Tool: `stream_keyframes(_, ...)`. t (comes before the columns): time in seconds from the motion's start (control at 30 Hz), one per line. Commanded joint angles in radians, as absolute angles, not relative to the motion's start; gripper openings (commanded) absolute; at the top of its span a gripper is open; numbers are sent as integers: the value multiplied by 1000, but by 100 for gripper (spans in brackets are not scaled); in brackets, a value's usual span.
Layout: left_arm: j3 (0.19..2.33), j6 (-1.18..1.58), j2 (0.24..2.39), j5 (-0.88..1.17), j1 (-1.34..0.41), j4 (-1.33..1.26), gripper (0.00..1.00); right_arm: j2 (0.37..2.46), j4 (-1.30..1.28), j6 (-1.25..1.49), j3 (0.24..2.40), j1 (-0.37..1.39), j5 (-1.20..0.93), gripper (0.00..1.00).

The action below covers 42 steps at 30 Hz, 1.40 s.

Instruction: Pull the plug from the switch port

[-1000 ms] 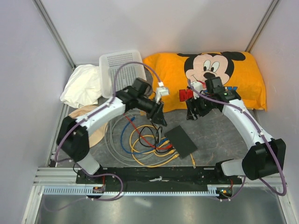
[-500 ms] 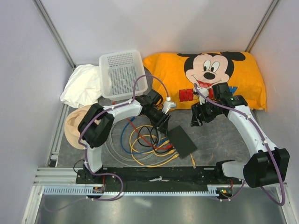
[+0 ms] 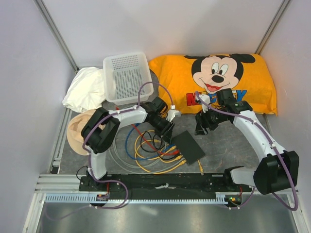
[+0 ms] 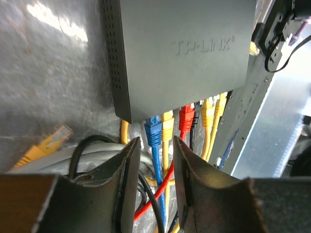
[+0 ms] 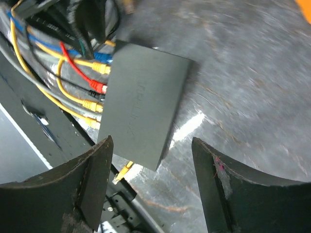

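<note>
The switch (image 3: 188, 146) is a flat black box lying on the grey mat, with TP-LINK embossed on its lid (image 4: 194, 53). Along its near edge sit a blue plug (image 4: 153, 130), a yellow plug (image 4: 167, 122), a red plug (image 4: 186, 116) and further yellow ones (image 4: 208, 108). My left gripper (image 3: 167, 130) is low at that edge and open to a narrow gap (image 4: 156, 148). The blue and yellow cables run between its fingers, untouched by either. My right gripper (image 3: 201, 125) hovers wide open (image 5: 153, 155) above the switch's (image 5: 143, 99) far side, holding nothing.
A tangle of yellow, blue, red, black and grey cables (image 3: 146, 148) lies left of the switch. A loose yellow plug (image 3: 200, 168) rests by the front rail. A white basket (image 3: 127, 76), white cloth (image 3: 85, 90) and Mickey Mouse cushion (image 3: 218, 77) line the back.
My left arm has folded in and brought its gripper down to the switch's plug edge, its jaws narrowing. My right gripper has shifted slightly and stayed open.
</note>
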State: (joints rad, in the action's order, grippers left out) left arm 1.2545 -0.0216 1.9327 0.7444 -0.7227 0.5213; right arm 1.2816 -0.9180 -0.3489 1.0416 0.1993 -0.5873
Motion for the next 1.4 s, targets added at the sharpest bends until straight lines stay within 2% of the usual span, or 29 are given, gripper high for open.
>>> stream_keyframes(0.0, 1184, 90, 1899, 819, -687, 463, 41, 1233, -850, -434, 990, 267, -604, 75)
stream_keyframes(0.13, 1173, 153, 1933, 856, -652, 387, 43, 1267, -793, -422, 954, 330, -551, 75)
stream_keyframes(0.37, 1152, 242, 1987, 989, -578, 295, 45, 1423, -773, -405, 1014, 383, -565, 74)
stream_keyframes(0.73, 1141, 255, 2023, 1095, -581, 227, 41, 1578, -631, -275, 985, 417, -399, 69)
stream_keyframes(1.03, 1140, 252, 2043, 1043, -604, 216, 48, 1675, -624, -241, 1009, 442, -331, 68)
stream_keyframes(1.17, 1144, 203, 2045, 957, -632, 236, 53, 1677, -617, -227, 1006, 445, -293, 70)
stream_keyframes(1.37, 1170, 212, 2094, 983, -640, 247, 46, 1695, -614, -222, 1011, 446, -310, 70)
